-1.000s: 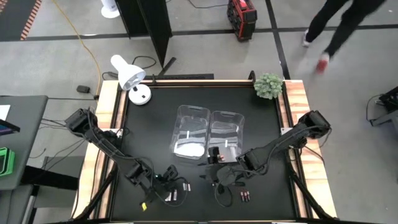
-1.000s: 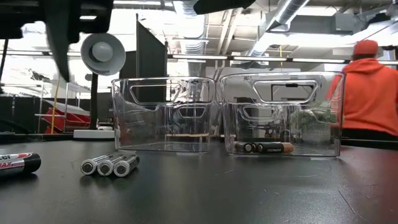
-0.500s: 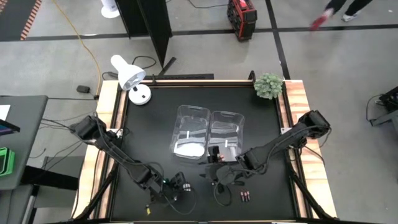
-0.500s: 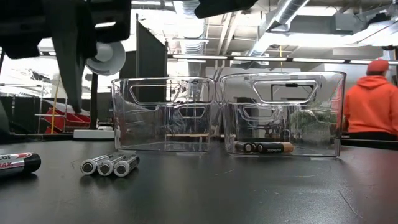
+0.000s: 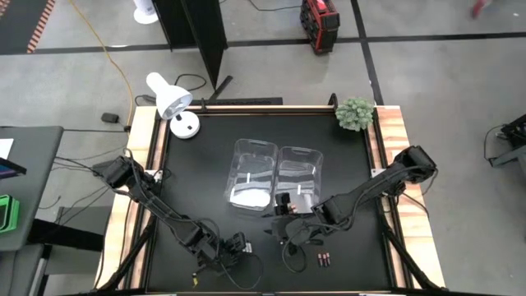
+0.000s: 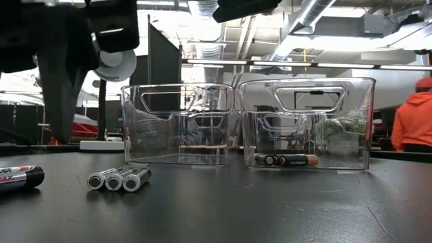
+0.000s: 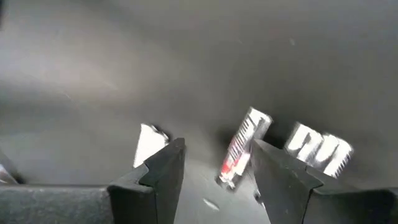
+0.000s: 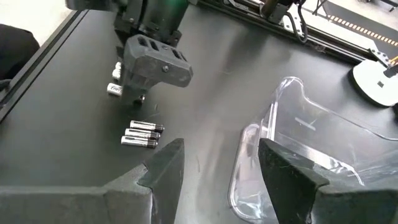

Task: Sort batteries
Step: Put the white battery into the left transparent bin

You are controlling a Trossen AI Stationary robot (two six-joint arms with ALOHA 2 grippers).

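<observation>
— Two arms are at work. What changed in the last second?

— My left gripper (image 5: 233, 249) has slid along the table's (image 5: 197, 164) near edge toward the middle. Its jaws are spread, straddling a white battery with red print (image 7: 242, 148) and pinching nothing. So a pick is being lined up, I judge.

— And the right?

— My right gripper (image 5: 289, 231) has stayed just in front of the right bin (image 5: 298, 173), jaws spread and empty.

— Where are the batteries?

— Three silver batteries (image 6: 119, 179) lie side by side before the left bin (image 6: 177, 125). Dark batteries (image 6: 285, 160), one copper-ended, already lie in the right bin. Another dark trio (image 5: 324, 261) sits near the front edge, beside my right gripper. Most remain unsorted.

— Room to move?

— My left gripper is close to the front edge; open table lies toward the bins. A person in orange (image 6: 413, 118) is well beyond the table.
</observation>
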